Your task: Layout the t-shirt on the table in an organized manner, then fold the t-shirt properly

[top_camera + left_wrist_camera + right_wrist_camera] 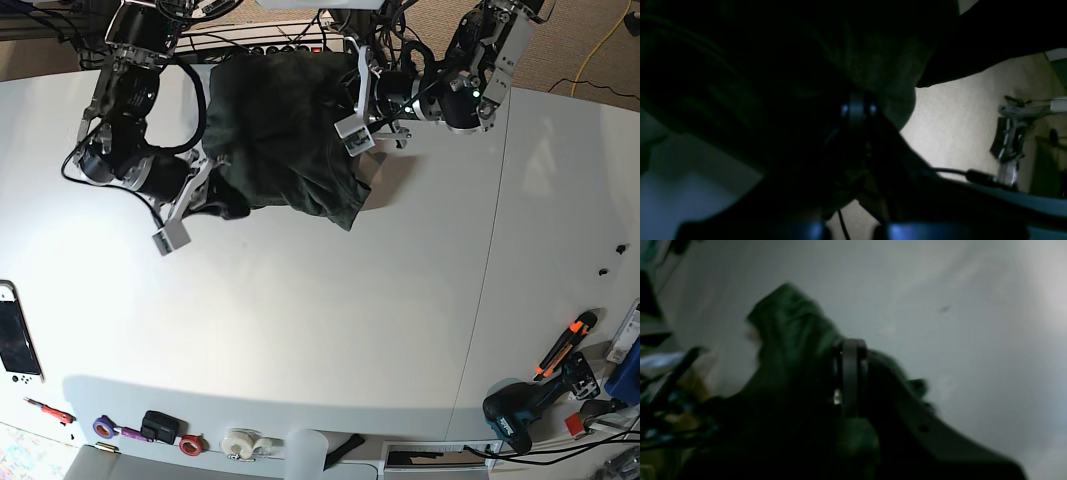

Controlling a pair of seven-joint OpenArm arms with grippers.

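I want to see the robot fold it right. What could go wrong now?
The t-shirt hangs bunched between the left gripper and the right gripper, so it might land wrinkled. It hangs near the table back edge, by the cables, so cloth might snag or slide off.

Left wrist view mostly black: t-shirt [873, 56] folds smother the lens. Right wrist view motion-blurred; clutter at left edge unreadable.

The dark green t-shirt [285, 135] hangs bunched between both arms above the white table [330, 320], the left end effector [352, 95] and right end effector [205, 165] each clamped on its fabric
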